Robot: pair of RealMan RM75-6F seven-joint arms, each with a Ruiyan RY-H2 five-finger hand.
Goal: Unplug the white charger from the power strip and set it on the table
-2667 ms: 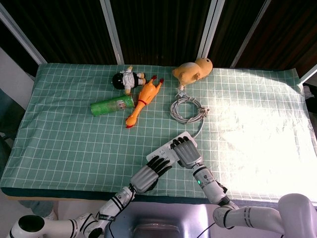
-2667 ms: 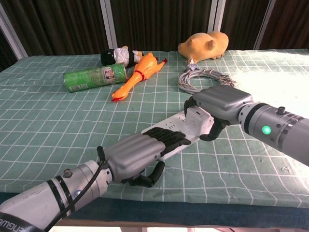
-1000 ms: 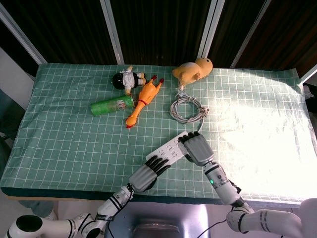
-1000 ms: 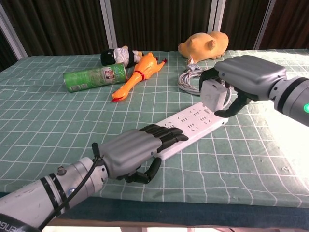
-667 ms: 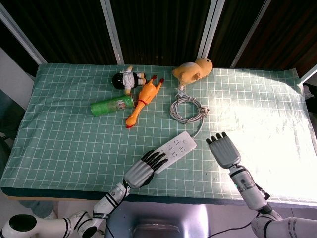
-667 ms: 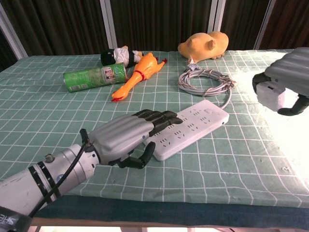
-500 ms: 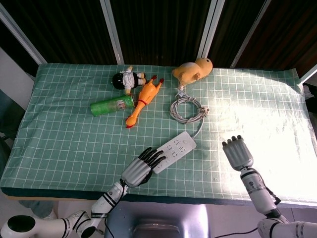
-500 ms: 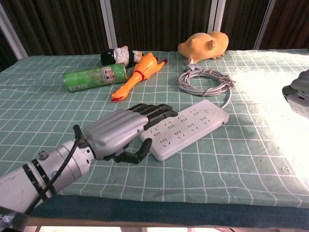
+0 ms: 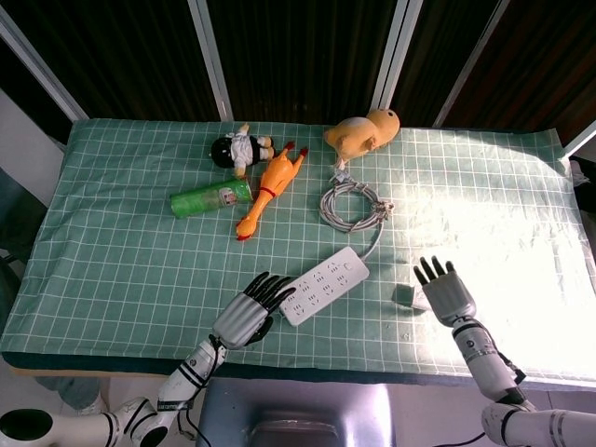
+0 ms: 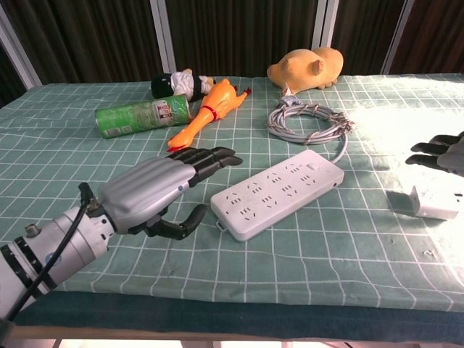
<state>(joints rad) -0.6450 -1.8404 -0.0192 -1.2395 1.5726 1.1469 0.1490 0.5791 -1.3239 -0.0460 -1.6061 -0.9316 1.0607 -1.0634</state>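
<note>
The white charger (image 9: 404, 296) (image 10: 435, 201) lies on the green checked cloth, to the right of the white power strip (image 9: 324, 286) (image 10: 279, 192) and apart from it. No plug shows in the strip's sockets. My right hand (image 9: 445, 289) (image 10: 444, 151) hovers just right of the charger with its fingers spread, holding nothing. My left hand (image 9: 247, 315) (image 10: 156, 192) sits left of the strip's near end, fingers loosely extended, off the strip.
The strip's grey cable coil (image 9: 352, 205) (image 10: 308, 122) lies behind it. Further back are a yellow plush (image 9: 363, 130), an orange rubber chicken (image 9: 268, 189), a green can (image 9: 210, 197) and a small doll (image 9: 240, 149). The table's front edge runs close below both hands.
My right hand pulled the charger off the strip, carried it right, laid it on the cloth and let go. My left hand slid left off the strip.
</note>
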